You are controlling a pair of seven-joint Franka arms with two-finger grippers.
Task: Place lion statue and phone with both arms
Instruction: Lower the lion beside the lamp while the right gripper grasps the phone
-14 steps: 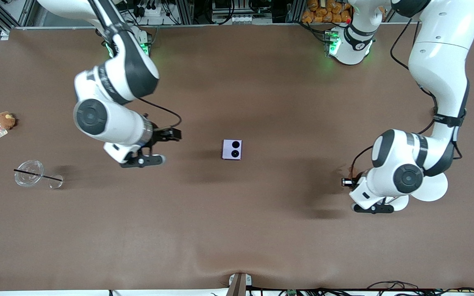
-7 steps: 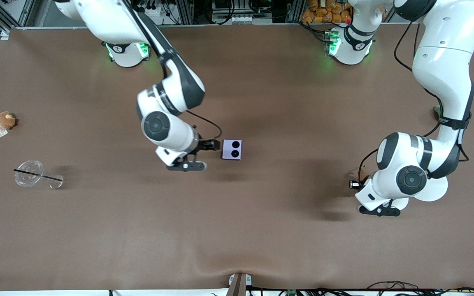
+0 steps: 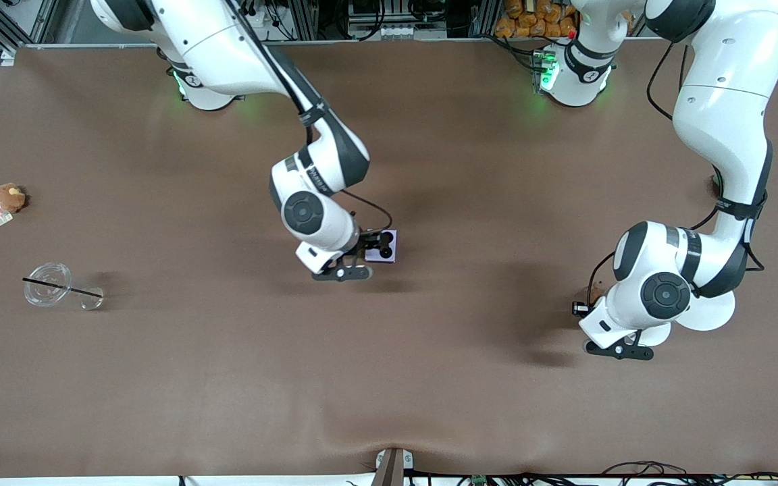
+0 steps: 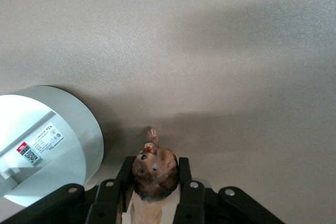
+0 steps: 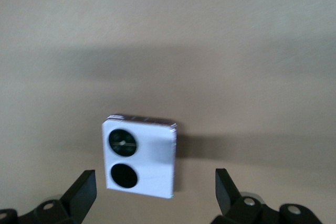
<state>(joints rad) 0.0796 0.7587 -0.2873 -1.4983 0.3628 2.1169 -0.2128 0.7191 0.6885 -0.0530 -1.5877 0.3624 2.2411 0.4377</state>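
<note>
The phone (image 3: 389, 252), a pale lavender square with two black circles, lies flat near the middle of the table. My right gripper (image 3: 374, 244) is over it and open. In the right wrist view the phone (image 5: 139, 163) sits between the spread fingers (image 5: 84, 190), untouched. My left gripper (image 3: 583, 305) is low over the table toward the left arm's end. It is shut on the lion statue (image 4: 154, 174), whose brown maned head sticks out between the fingers (image 4: 185, 182). In the front view only a brown bit of the lion statue (image 3: 593, 292) shows beside the wrist.
A round brown plush toy with a tag (image 3: 8, 197) lies at the right arm's end of the table. A clear plastic cup (image 3: 46, 285) with a black straw (image 3: 65, 289) lies nearer the front camera than it.
My right arm has swept from the right arm's end of the table to the phone, its open gripper now over it. My left gripper has shifted slightly, still holding the lion statue.
</note>
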